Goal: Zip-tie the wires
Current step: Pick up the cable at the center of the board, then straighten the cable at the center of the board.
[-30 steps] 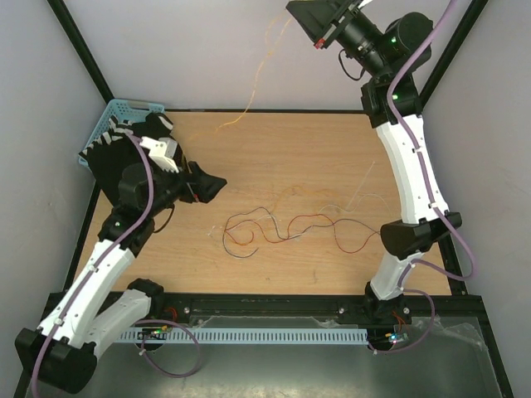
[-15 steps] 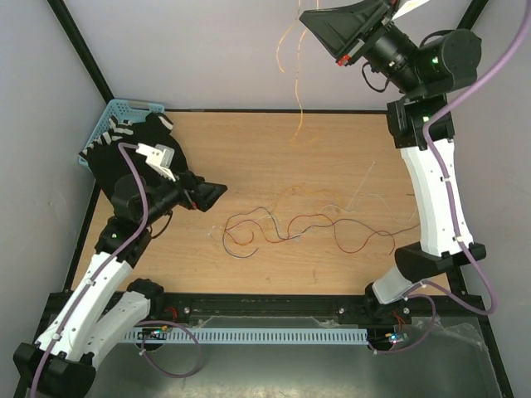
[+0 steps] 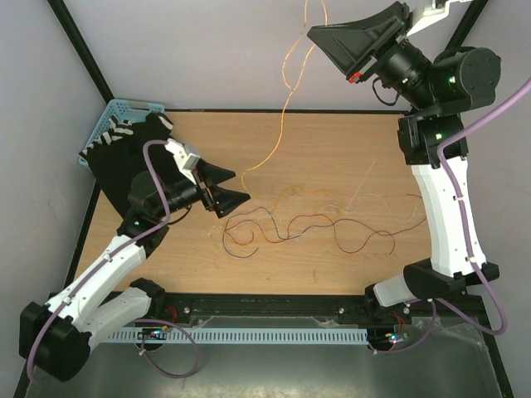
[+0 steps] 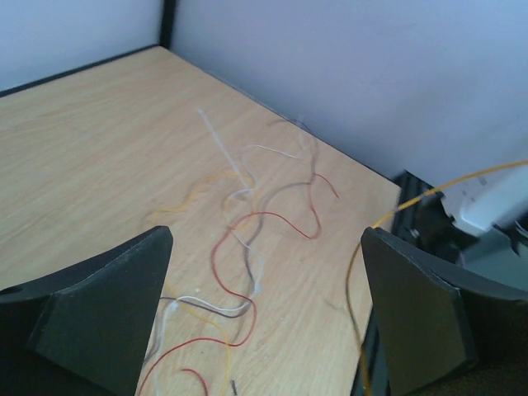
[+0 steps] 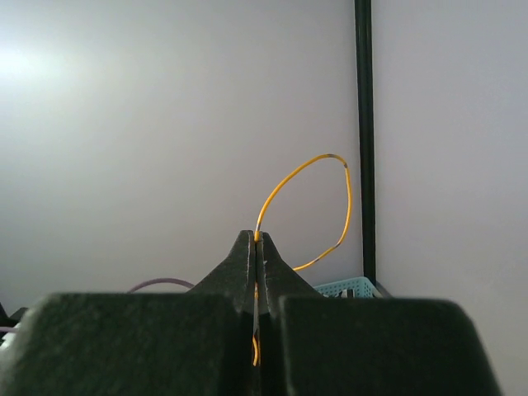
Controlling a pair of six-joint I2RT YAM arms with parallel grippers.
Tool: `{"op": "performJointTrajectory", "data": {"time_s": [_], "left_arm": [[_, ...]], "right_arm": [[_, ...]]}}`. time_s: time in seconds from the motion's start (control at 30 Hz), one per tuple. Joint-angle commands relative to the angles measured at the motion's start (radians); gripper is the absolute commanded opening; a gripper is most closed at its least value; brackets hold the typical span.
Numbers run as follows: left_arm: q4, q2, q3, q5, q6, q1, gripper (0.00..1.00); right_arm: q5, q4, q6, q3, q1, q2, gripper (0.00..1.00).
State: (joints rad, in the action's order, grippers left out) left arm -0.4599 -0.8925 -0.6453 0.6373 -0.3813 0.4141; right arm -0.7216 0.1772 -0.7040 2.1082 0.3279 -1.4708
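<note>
Wires lie in a loose, curly tangle on the middle of the table, red, dark and whitish strands crossing one another. One of them, an orange wire, is off the wood and hangs in the air.

The right arm is reared up high over the far right of the table. The left arm reaches in low from the near left, in front of a blue basket in the far left corner.

The right gripper is closed tight on the orange wire. A short loop stands above its tips, and the long rest of the wire drops down toward the table. The left gripper has its jaws wide apart and holds nothing. The lower end of the wire hangs right at its mouth, and in the left wrist view it curves just inside one finger.

The step in hand looks like gathering: one strand is being picked out and passed across, and the bundle is not yet formed. I can make out no zip tie in any view, so tying seems far off.

The next move likely calls for the left jaws to close on a thin, limp strand that may swing or slip past them. The tangle sits just beyond the left gripper.
</note>
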Motion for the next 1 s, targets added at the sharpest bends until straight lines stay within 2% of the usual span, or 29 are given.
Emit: {"op": "performJointTrajectory", "data": {"time_s": [0.0, 0.23, 0.33, 0.43, 0.7, 0.87, 0.97], "left_arm": [[-0.145, -0.03, 0.005, 0.148, 0.035, 0.056, 0.99], [-0.147, -0.086, -0.007, 0.27, 0.059, 0.157, 0.95], [-0.147, -0.124, -0.01, 0.259, 0.083, 0.201, 0.88], [-0.147, -0.175, -0.027, 0.228, 0.092, 0.228, 0.87], [-0.155, -0.222, -0.044, 0.08, 0.142, 0.243, 0.93], [-0.159, -0.247, -0.058, 0.111, 0.148, 0.276, 0.94], [-0.159, -0.259, -0.062, 0.139, 0.145, 0.309, 0.85]], "right_arm": [[-0.012, 0.072, -0.015, -0.021, 0.002, 0.069, 0.0], [0.002, 0.063, 0.016, -0.068, 0.002, 0.116, 0.02], [0.007, 0.064, 0.022, -0.08, 0.002, 0.128, 0.02], [0.011, 0.063, 0.028, -0.088, 0.002, 0.135, 0.02], [0.008, 0.044, 0.047, -0.117, 0.002, 0.152, 0.03], [0.012, 0.059, 0.051, -0.14, 0.001, 0.171, 0.03], [0.014, 0.06, 0.052, -0.145, 0.002, 0.177, 0.03]]}}
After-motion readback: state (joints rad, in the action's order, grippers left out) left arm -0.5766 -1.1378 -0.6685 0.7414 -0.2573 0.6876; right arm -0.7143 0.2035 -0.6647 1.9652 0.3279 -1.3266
